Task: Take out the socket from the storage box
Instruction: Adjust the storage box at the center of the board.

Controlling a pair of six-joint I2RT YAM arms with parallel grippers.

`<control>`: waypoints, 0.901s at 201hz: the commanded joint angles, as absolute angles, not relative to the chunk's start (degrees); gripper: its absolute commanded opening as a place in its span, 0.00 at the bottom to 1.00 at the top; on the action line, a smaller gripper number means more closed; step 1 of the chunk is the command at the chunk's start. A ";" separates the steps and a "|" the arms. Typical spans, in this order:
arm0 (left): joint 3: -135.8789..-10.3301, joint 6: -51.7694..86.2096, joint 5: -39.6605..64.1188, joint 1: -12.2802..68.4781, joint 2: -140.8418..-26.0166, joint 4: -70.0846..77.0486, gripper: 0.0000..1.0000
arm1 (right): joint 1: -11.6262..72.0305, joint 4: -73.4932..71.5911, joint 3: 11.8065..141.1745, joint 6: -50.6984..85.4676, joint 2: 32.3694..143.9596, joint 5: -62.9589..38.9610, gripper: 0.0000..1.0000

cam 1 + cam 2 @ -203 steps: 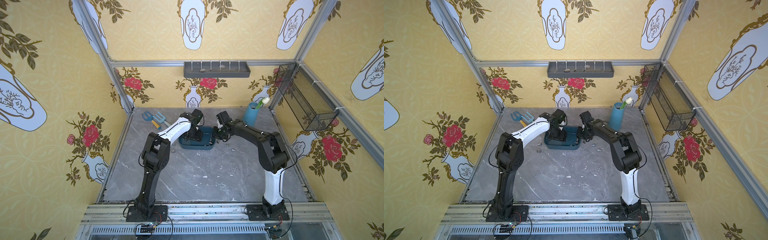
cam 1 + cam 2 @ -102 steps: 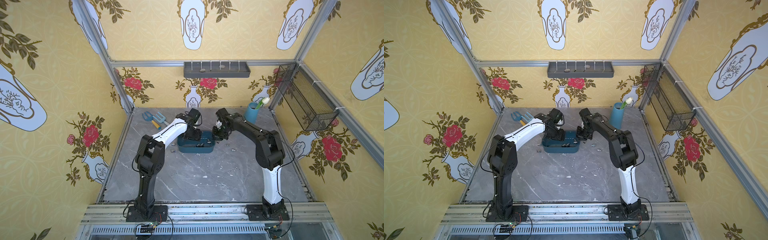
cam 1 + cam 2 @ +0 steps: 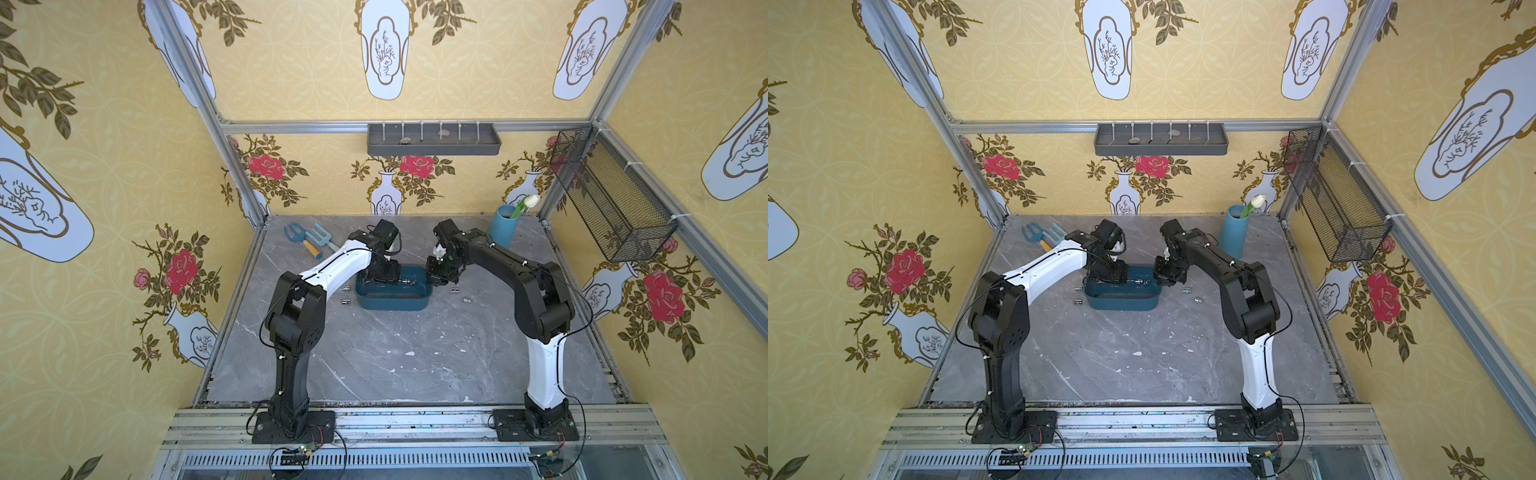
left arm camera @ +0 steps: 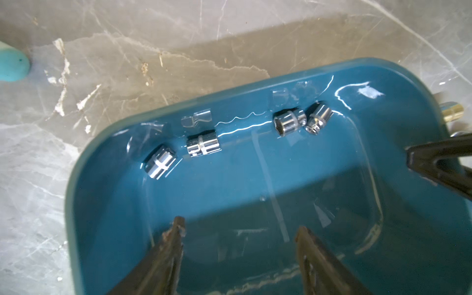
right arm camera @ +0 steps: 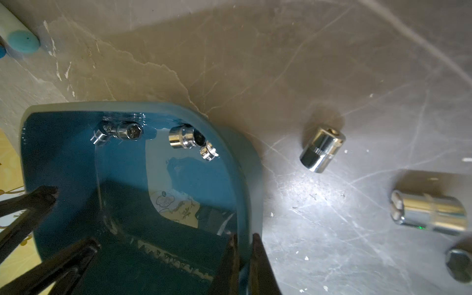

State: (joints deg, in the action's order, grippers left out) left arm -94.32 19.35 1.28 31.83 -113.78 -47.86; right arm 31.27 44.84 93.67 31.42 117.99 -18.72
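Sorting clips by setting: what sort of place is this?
Probably a staged robot test cell, not a home: wallpapered panels in an aluminium frame, two robot arms on a base rail, marble-look tabletop.

Grey wall tray (image 3: 434,141), black mesh basket (image 3: 611,195), blue cup (image 3: 500,232) holding white tulip (image 3: 532,201), 2 blue garden forks (image 3: 294,232)

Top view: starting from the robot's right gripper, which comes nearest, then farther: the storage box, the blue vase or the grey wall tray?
1. storage box: the right gripper pinches its right-end wall.
2. blue vase: stands in the table's back right corner.
3. grey wall tray: hangs high on the back wall.
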 commanded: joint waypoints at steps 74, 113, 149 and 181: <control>-87.12 21.36 -2.20 31.74 -111.36 -38.56 0.75 | 33.57 34.03 84.03 33.30 113.51 -10.42 0.26; -86.57 21.53 -2.11 31.73 -111.88 -38.32 0.75 | 34.19 34.10 83.79 33.65 113.00 -9.94 0.33; -85.72 21.95 -2.34 31.81 -112.26 -37.67 0.75 | 34.32 34.19 83.45 34.27 111.82 -9.91 0.35; -85.13 22.30 -2.28 31.98 -113.60 -37.60 0.74 | 34.54 33.99 83.23 34.53 111.20 -10.20 0.35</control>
